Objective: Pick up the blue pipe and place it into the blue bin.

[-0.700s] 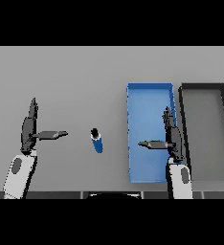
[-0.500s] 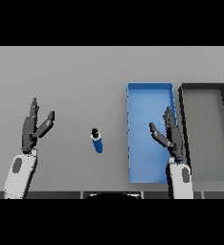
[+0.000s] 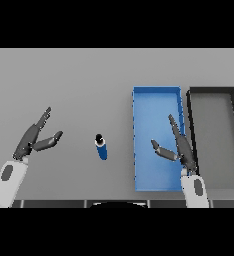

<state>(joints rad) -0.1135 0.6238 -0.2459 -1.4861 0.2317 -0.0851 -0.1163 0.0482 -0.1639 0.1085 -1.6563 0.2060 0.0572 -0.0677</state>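
While the blue pipe (image 3: 101, 147) is lying free on the tabletop (image 3: 79, 85) at nine o'clock of the blue bin (image 3: 156, 97), both the left hand (image 3: 35, 137) and right hand (image 3: 178, 147) are hovering with fingers spread; the left should be approaching low, closing across the pipe's middle.

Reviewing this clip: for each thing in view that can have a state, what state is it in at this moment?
blue pipe: lying on the table, not held, outside both bins.
blue bin: nothing visible inside, right hand over it.
dark bin: nothing visible inside, beside the blue bin.
left hand: open, to the left of the pipe, touching nothing.
right hand: open, holding nothing.
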